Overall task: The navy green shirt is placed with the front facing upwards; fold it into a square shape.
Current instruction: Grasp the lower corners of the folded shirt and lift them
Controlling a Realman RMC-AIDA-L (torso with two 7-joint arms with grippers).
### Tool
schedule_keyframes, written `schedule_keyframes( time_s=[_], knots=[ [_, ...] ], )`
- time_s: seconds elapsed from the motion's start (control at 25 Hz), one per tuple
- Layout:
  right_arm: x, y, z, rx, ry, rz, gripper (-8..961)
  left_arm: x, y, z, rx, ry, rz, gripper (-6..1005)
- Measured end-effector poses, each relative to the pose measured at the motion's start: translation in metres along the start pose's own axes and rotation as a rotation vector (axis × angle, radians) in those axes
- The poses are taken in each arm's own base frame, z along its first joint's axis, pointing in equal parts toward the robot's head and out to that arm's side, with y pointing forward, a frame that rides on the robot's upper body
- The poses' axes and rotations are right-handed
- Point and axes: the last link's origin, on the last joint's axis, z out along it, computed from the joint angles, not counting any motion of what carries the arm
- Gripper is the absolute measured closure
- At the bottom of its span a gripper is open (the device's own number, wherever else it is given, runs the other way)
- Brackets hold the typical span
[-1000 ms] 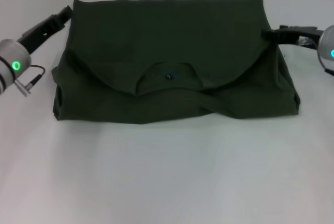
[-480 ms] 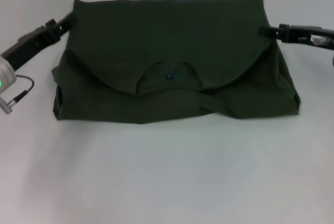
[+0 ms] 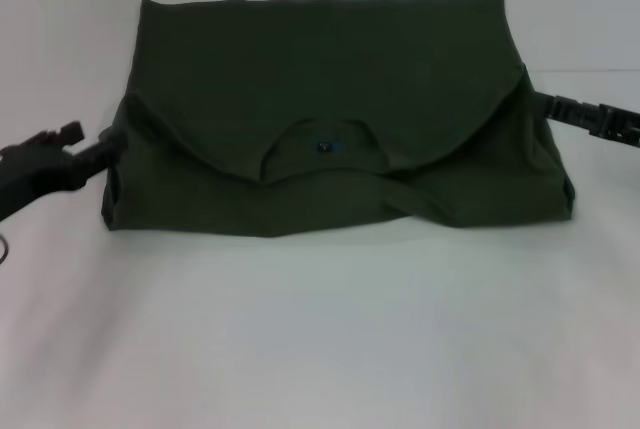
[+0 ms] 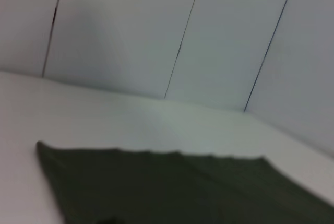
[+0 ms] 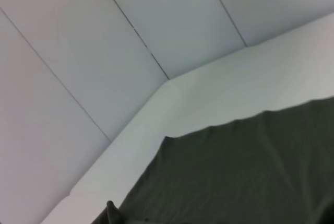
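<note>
The navy green shirt (image 3: 320, 79) lies on the white table (image 3: 320, 329), folded into a wide rectangle. Its collar and small blue logo (image 3: 322, 146) face up at the middle, under a curved flap. My left gripper (image 3: 100, 147) is well above the table at the shirt's left edge, close to the near left corner and clear of the cloth. My right gripper (image 3: 542, 106) reaches in at the right edge, about halfway along it. The left wrist view shows the shirt (image 4: 182, 187) as a dark sheet, and the right wrist view shows the shirt (image 5: 250, 172) filling the lower part.
White wall panels (image 4: 172, 36) stand behind the table, and they meet the table (image 5: 219, 93) close behind the shirt's far edge. Bare white tabletop stretches in front of the shirt.
My left gripper has moved from the shirt's far left corner toward me along the left edge. My right gripper has also come nearer along the right edge. The shirt has not moved.
</note>
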Motion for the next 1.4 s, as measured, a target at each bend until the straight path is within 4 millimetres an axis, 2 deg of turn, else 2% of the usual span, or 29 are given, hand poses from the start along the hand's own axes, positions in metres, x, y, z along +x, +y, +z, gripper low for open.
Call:
schedule_keyframes(
  time_s=[0.36,0.56,0.72,1.16,1.4],
  knots=[
    [0.013,-0.002,-0.006,0.002,0.001,0.058,237,-0.032,-0.005,-0.005,0.041,-0.182,0.189,258],
    [0.015,-0.001,-0.005,-0.001,0.001,0.065,237,-0.039,-0.004,-0.006,0.030,-0.224,0.231,261],
    [0.015,-0.001,-0.004,0.002,-0.002,0.068,238,-0.042,-0.002,-0.002,0.022,-0.248,0.271,269],
    [0.020,-0.004,-0.006,0.018,-0.010,0.089,238,-0.044,0.007,0.028,0.029,-0.315,0.360,308],
    [0.021,-0.005,-0.006,0.027,-0.015,0.092,237,-0.041,0.009,0.031,0.018,-0.316,0.371,329]
  ],
)
